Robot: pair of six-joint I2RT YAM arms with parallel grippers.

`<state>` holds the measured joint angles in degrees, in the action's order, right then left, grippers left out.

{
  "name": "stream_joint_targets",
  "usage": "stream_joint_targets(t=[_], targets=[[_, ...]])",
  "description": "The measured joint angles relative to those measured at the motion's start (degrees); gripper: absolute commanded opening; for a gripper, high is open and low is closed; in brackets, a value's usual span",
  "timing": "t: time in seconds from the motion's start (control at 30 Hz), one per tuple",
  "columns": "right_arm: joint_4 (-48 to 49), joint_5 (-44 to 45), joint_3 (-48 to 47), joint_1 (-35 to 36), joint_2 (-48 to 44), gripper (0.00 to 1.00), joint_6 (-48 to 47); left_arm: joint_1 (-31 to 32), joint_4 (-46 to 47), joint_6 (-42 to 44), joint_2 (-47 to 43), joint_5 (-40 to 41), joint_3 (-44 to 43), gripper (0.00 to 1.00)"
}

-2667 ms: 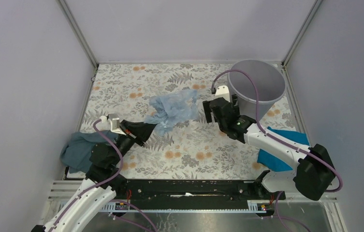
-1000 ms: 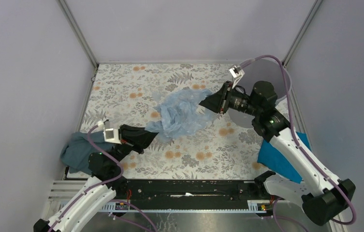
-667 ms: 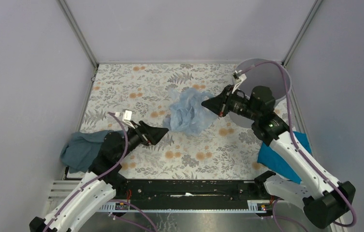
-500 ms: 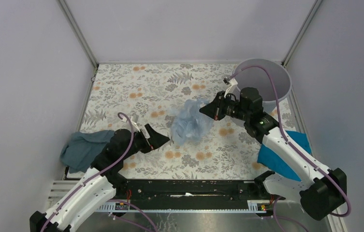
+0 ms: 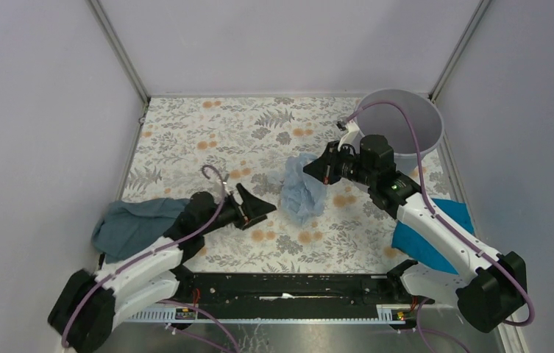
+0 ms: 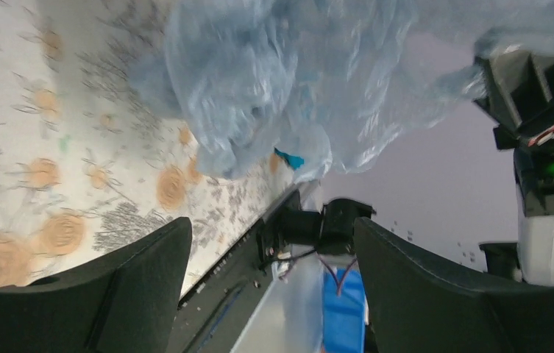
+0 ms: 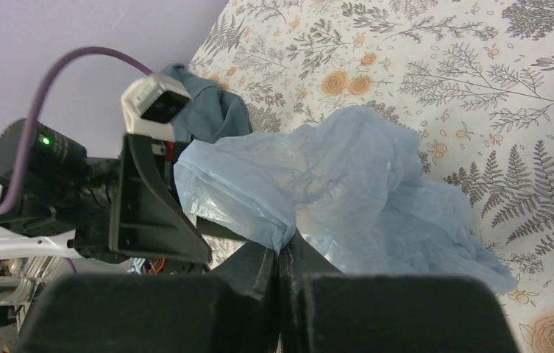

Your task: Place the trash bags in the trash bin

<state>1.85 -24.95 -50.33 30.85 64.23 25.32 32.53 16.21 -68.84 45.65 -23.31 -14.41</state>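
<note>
**tim:** While the grey cloth [image 5: 128, 225] lies off at the left edge, the left fingers [image 5: 257, 209] next to it are spread wide with nothing between them. Why's that side open like that?

**binbot:** My guess is it's moving in to take hold of the bag too. Those fingers point at the bag [image 5: 302, 194] but don't touch it. The right fingers [image 7: 281, 268] are pinched shut on a bunched fold of it. So it hangs as a crumpled clump over the middle of the tabletop [image 5: 207, 132], left of the bin [image 5: 400, 131] and not in it yet. Gripping it up high makes sense, since the film has to clear that rim.

**tim:** Anything you can't make out?

**binbot:** Whether the bag's lowest bit brushes the tabletop, can't tell. Left wrist view is smeary on the film. Bin's near rim is partly behind the purple cable [image 5: 406, 118], and the blue cloth [image 5: 427, 234] at the right is half covered by the robot.
</note>
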Motion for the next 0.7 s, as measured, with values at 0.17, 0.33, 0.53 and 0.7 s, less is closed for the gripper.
stream_joint_targets(t=[0.17, 0.33, 0.53, 0.7], targets=[[-0.02, 1.92, 0.0, 0.09, 0.02, 0.0, 0.98, 9.81, 14.51, -1.95, 12.46, 1.38, 0.68, 0.85], [0.17, 2.93, 0.0, 0.13, 0.02, 0.0, 2.23, 15.63, 22.67, -0.55, 20.13, 6.75, 2.1, 0.87], [0.15, 3.04, 0.28, 0.17, 0.02, 0.0, 3.06, 15.63, 36.35, -0.92, 35.69, 9.79, 2.95, 0.77], [0.15, 3.04, 0.85, 0.17, 0.0, 0.0, 3.15, 15.52, 53.92, -4.28, 50.64, 8.24, 1.05, 0.72]])
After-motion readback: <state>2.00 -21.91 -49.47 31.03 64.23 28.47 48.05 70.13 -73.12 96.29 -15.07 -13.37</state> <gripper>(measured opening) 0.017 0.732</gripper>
